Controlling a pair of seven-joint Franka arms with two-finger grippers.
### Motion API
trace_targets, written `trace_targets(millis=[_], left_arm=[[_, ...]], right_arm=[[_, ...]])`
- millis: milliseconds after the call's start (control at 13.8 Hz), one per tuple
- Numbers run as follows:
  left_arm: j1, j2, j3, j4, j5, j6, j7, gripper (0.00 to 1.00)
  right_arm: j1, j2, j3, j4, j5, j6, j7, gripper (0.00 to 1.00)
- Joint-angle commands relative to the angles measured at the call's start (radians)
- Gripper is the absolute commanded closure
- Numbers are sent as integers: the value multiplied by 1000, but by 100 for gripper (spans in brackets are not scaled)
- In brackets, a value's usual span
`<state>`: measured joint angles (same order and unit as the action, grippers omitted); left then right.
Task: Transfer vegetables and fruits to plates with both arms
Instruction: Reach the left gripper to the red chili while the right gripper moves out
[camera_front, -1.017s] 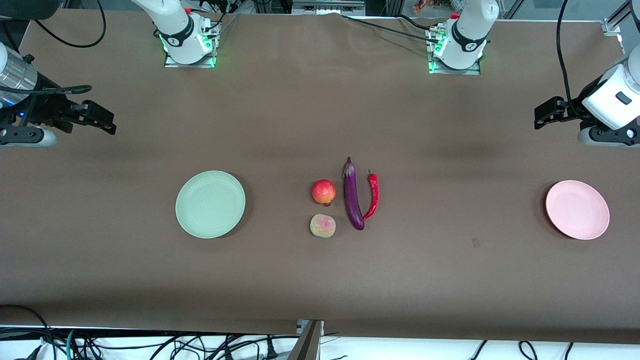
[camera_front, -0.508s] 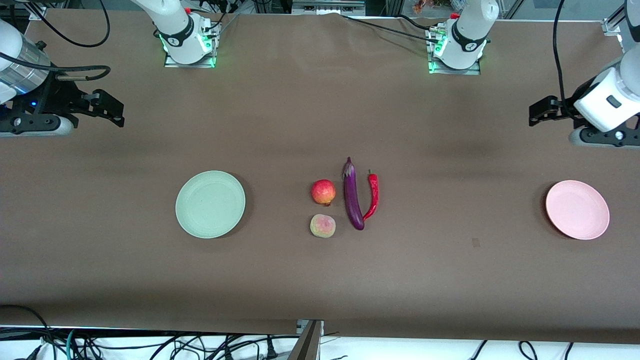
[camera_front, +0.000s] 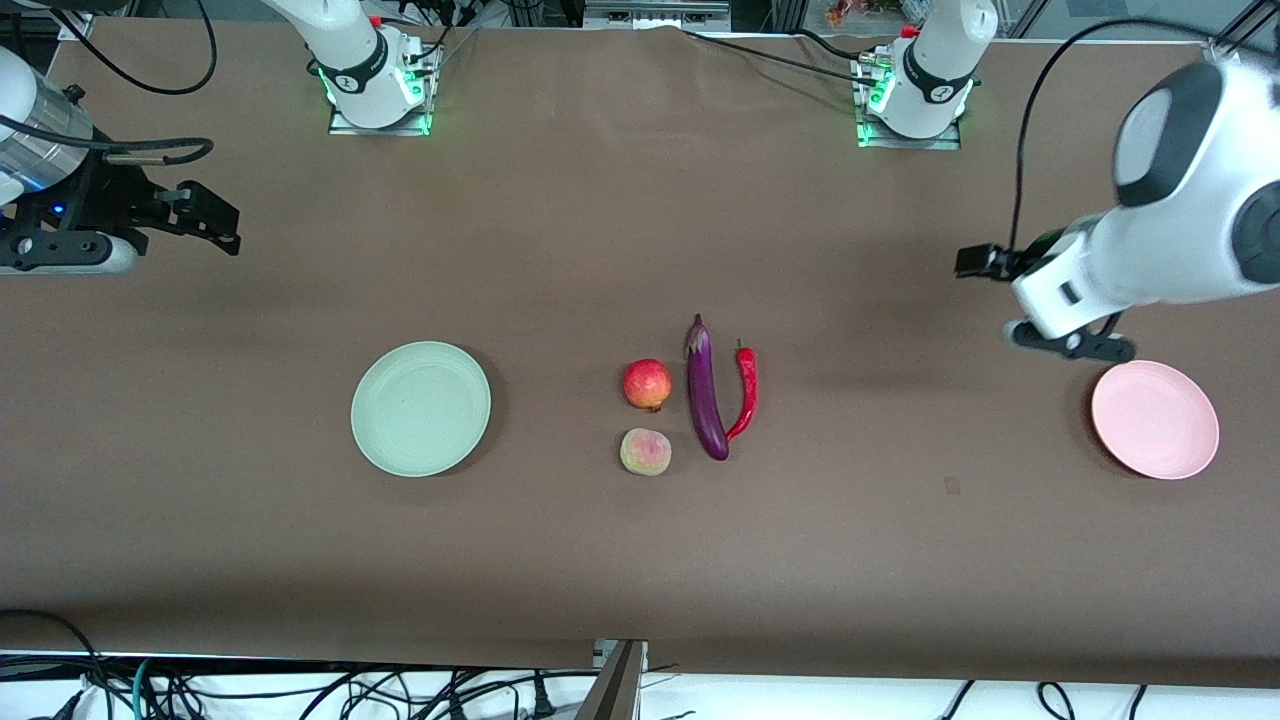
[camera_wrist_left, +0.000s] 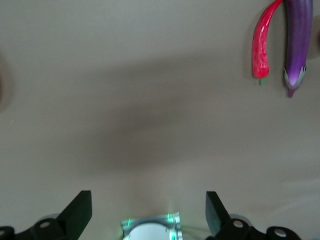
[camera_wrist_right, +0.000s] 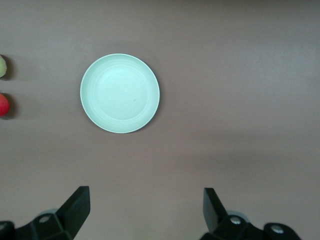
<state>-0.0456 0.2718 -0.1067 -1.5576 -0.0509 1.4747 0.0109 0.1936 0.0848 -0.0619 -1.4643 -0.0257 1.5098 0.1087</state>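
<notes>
Front view: the right hand (camera_front: 215, 222) hangs wide and empty over bare desk (camera_front: 560, 560) at the right arm's end. The left hand (camera_front: 975, 262) is over bare desk near the pink plate (camera_front: 1155, 420). The pomegranate (camera_front: 647, 384), peach (camera_front: 646, 452), eggplant (camera_front: 705, 390) and chili (camera_front: 745, 392) lie mid-desk, the mint plate (camera_front: 421, 408) toward the right arm's end.

Left wrist view: the fingers (camera_wrist_left: 80, 212) stand wide and empty; the chili (camera_wrist_left: 262, 42) lies beside the eggplant (camera_wrist_left: 298, 42).

Right wrist view: the fingers (camera_wrist_right: 77, 207) stand wide and empty over the desk, the mint plate (camera_wrist_right: 120, 93) empty.

table (camera_front: 600, 560): brown | on it: mint plate (camera_front: 421, 408) | pink plate (camera_front: 1155, 420) | pomegranate (camera_front: 647, 384) | peach (camera_front: 645, 452) | eggplant (camera_front: 705, 388) | chili (camera_front: 746, 390)
</notes>
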Motion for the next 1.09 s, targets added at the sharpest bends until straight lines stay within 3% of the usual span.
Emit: trace_targets(millis=[0, 218, 436, 654, 1017], left_arm=[[-46, 68, 7, 2, -24, 100, 1, 0], [-112, 115, 5, -131, -24, 400, -35, 0], [-204, 127, 4, -235, -26, 593, -181, 0], [-275, 232, -1, -254, -24, 723, -319, 0], [-352, 332, -1, -257, -15, 921, -456, 0]], right_arm=[[-8, -2, -3, 12, -11, -17, -9, 0], [-2, 3, 2, 10, -8, -10, -4, 0], [9, 15, 7, 7, -8, -10, -12, 0], [39, 30, 7, -1, -7, -11, -15, 0], [107, 139, 8, 22, 18, 4, -15, 0]])
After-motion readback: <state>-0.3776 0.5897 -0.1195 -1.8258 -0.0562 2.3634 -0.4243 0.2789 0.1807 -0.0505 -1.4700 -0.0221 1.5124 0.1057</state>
